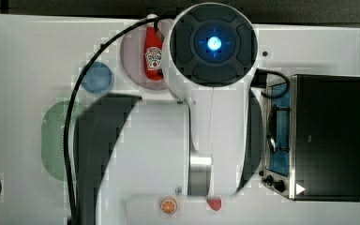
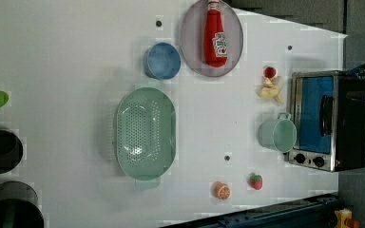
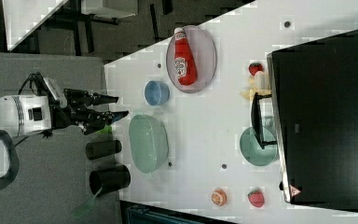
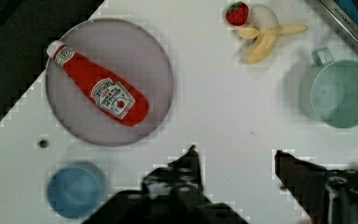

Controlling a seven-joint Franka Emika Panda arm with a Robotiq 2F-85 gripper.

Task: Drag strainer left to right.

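- White tabletop (image 2: 76,57) is carrying the items; dark grey floor is showing beyond its edges.
- Red ketchup bottle (image 4: 98,91) is lying on a grey plate (image 4: 154,60); its label print is too small to read.
- Strainer (image 2: 145,133) is sitting open side up, well apart from the toaster oven (image 2: 330,118), long axis running up-down in the left view.
- End effector (image 4: 235,161) is hanging open, holding nothing, clear of the strainer.
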